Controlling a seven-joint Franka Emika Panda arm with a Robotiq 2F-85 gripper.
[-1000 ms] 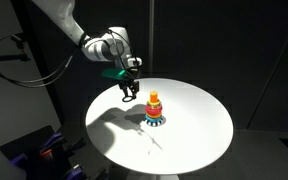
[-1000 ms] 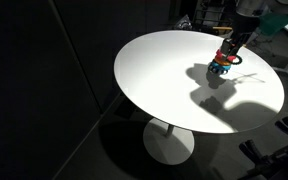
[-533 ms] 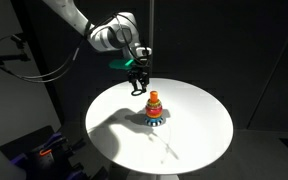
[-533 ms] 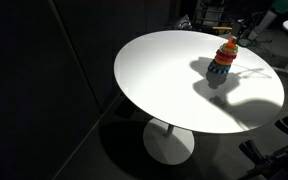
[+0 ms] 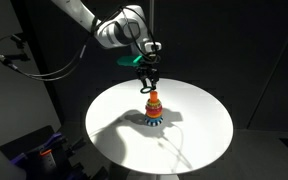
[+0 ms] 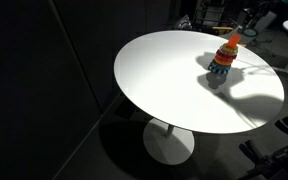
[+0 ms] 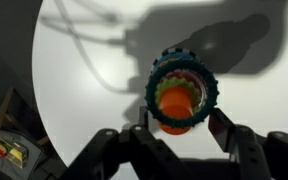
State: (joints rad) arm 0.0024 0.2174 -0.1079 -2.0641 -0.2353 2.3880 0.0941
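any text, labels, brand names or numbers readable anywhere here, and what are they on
None can be read.
Stacking ring toy: coloured rings only, no print visible.
White round table: plain, no markings.
Gripper and arm: no legible label or logo.
Clutter by the floor: too small and dark to tell whether it carries any writing.

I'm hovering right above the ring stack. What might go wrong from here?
1. The ring stack stands loose on the smooth table. A jaw clipping it on the way down would likely tip or slide it.
2. In the wrist view the stack sits a little off the line between the jaws of the gripper, so a straight descent may land off-centre.
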